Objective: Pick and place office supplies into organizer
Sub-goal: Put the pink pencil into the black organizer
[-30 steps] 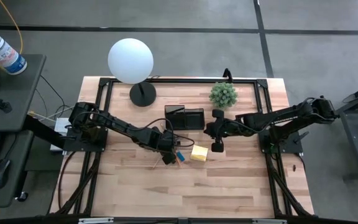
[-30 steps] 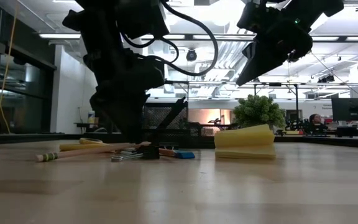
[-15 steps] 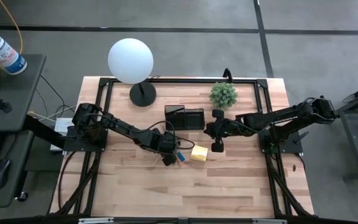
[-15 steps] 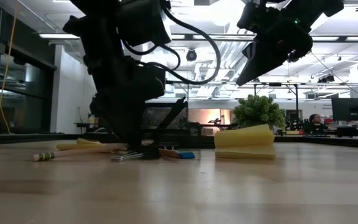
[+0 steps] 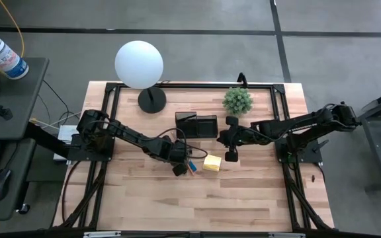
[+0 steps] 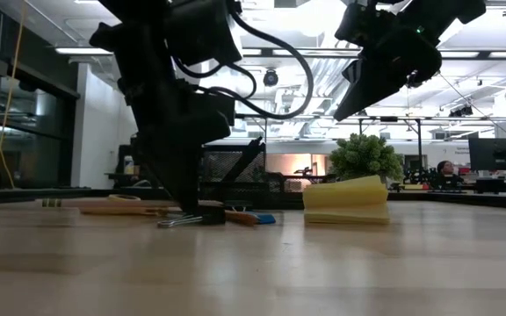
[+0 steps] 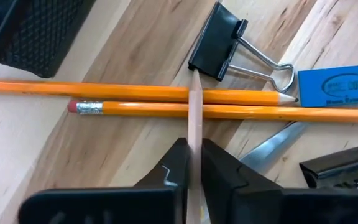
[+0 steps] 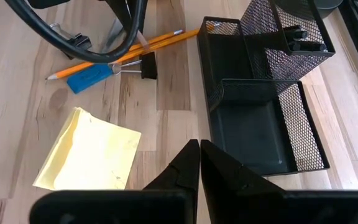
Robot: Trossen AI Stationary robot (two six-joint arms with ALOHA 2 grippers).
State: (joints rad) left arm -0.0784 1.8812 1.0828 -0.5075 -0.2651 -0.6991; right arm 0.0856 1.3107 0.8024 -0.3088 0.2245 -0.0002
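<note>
My left gripper (image 7: 194, 163) is down at the table among the supplies and shut on a pale pencil (image 7: 194, 118). Two orange pencils (image 7: 166, 102) lie side by side beneath it. Next to them lie a black clip (image 7: 219, 43), a blue eraser (image 7: 334, 87) and a scissor blade (image 7: 269, 146). The yellow sticky pad (image 5: 211, 162) lies flat to their right. The black mesh organizer (image 5: 197, 124) stands just beyond. My right gripper (image 8: 199, 152) hangs shut above the table, right of the pad. My left gripper pinches the pale pencil's shaft (image 7: 194, 134) between its two fingers (image 7: 173, 168). The fingers come steeply from above. The pencil runs on past the fingertips, crosses over the two orange pencils and ends beside the black clip.
A white globe lamp (image 5: 139, 64) on a black base (image 5: 152, 100) stands at the far left, and a green plant (image 5: 237, 100) stands at the far right of the organizer. Bare wood (image 5: 197, 205) stretches toward the near edge.
My left gripper has shut on the pale pencil while staying in place. In the low view, the pencil end with the eraser on the left no longer lies where it did and now shows higher in the picture.
</note>
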